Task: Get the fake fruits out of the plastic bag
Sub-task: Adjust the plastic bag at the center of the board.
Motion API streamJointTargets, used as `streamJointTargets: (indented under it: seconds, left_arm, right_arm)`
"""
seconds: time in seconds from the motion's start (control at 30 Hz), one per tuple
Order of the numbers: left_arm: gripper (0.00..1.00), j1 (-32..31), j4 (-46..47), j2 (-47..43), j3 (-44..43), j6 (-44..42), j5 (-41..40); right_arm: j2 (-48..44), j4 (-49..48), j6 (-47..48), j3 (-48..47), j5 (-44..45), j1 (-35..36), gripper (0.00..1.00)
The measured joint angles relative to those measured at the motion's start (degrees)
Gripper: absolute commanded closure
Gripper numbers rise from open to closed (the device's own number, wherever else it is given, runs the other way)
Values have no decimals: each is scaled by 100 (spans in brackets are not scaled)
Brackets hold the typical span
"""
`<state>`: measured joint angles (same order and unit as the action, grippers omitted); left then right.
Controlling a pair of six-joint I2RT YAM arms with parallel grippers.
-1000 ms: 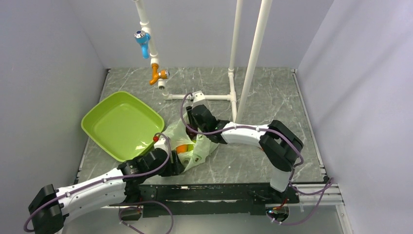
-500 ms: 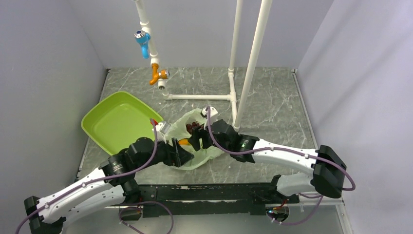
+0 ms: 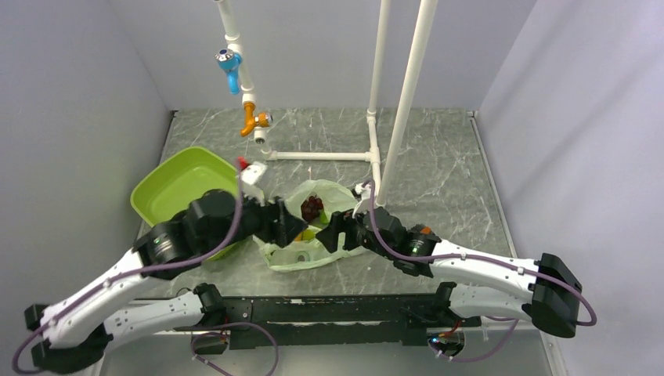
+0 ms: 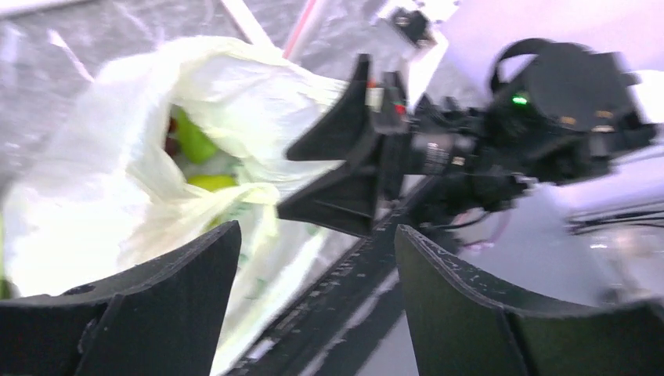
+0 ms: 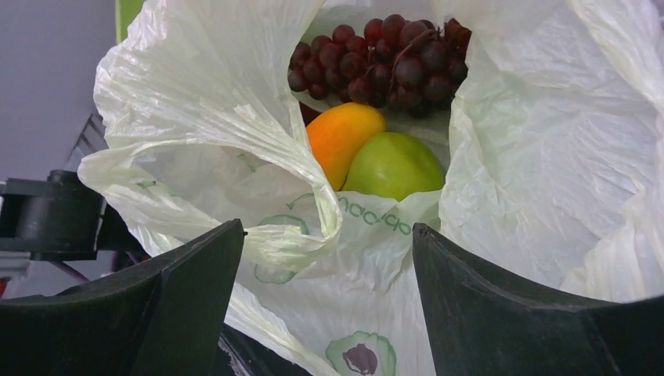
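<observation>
Looking down from the top camera, we are finding the plastic bag lying on the counter near the lime-green tray, with one arm at each side of it. Only one orange piece is showing outside the bag, so we are judging the task as barely begun: the mouth is gaping, but every other piece we can see is sitting inside it.

Through the right wrist camera we are seeing the grape bunch at the back of the opening, with the orange piece and the green pear touching each other just in front of it. The right fingers are standing wide apart and gripping nothing, with a crumpled fold of the bag's rim lying between them.

The left fingers are also spread wide and holding nothing, pointing at the bag's side. That view is blurred; a yellow-green shape inside may be the elongated piece, but we cannot tell.

Most of the lifting out is remaining to be done, and the thin film is likely to drag along with any fruit unless one arm is pinning it.
</observation>
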<state>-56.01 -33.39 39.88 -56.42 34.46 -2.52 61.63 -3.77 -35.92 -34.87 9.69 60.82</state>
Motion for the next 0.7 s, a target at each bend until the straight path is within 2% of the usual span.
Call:
streamJointTargets:
  seconds: [0.07,0.17,0.33,0.5,0.7]
  left_arm:
    - [11,-238,-352,623,-496,-509,-518]
    - [2,-964,-791,1357,-605,-1174,-1440]
    - [1,-2332,-1270,2177,-157,-2107,-3139]
    - [1,-2581,-1550,2806,-120,-2243,-4301]
    - [1,-2583,-1620,2975,98,-2142,-5204]
  right_arm:
    - [-114,7,-85,57,59,0,18]
    - [-201,24,-164,57,127,-4,18]
    - [-273,20,-203,76,203,-4,17]
    - [-289,20,-214,133,229,-15,17]
    - [-459,31,-229,310,295,-31,17]
